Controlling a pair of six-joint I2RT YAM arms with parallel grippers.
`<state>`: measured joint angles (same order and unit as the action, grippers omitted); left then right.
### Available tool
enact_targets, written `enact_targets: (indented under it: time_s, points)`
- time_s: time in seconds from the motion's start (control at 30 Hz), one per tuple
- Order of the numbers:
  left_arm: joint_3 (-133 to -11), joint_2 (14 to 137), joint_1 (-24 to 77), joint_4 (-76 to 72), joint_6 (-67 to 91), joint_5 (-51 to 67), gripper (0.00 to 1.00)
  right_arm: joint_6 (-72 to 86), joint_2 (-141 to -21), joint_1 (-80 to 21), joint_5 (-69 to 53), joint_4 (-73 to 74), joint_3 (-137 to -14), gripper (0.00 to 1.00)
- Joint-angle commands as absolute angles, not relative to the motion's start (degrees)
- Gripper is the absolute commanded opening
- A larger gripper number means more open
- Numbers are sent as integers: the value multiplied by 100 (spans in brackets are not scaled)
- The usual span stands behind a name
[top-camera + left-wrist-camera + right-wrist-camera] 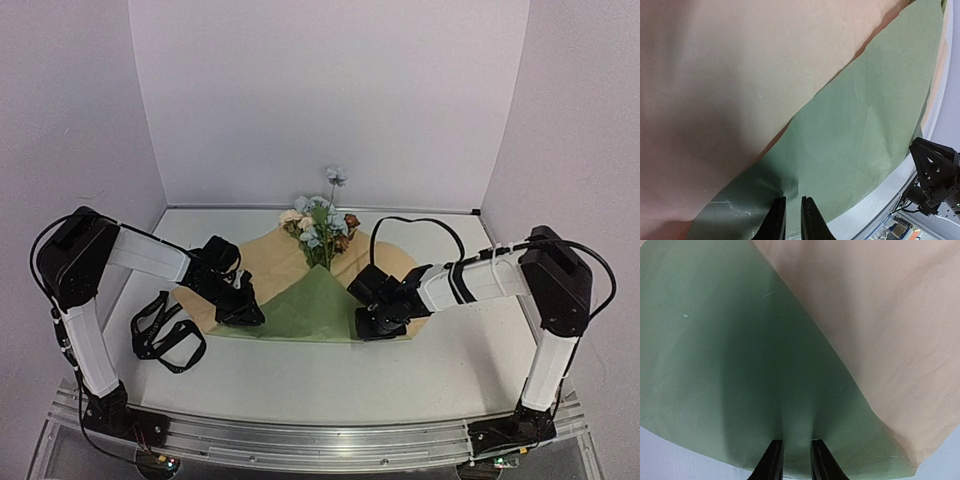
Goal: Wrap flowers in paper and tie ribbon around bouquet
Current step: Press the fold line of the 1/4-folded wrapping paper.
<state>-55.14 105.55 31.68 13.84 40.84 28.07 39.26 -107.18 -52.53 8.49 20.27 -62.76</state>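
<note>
Paper (310,310) matt — olive face smooth, tan reverse lightly wrinkled; rail (320,445) bare metal.

One paper (300,305), one flower bunch (318,228), one ribbon (150,345), two arms (150,255) (480,280)

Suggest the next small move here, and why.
Probably squeeze the right pincer firmly on the paper before lifting: its jaws straddle the green flap's near edge, grip unclear, while the left pincer pinches the opposite corner.

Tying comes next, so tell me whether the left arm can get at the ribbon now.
Probably yes: the ribbon lies beside the left arm with nothing between, but the left hand pinches the paper and must let go first.
</note>
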Motion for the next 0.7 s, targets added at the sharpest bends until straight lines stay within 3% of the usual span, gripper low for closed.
enact_targets:
  time_s: [0.0,0.53,0.67]
  points:
    - [-5540,10867,3325,1485,3956,2412,14,4357,-10605,-5240,1470,2405,-6145,20]
    - [-5086,10431,4010,1481,4285,2346,13,5522,-9356,-5290,1816,3269,-4755,19]
    - [-5112,10371,4017,1640,4199,2160,14,5854,-8826,-5275,1804,3265,-4450,31]
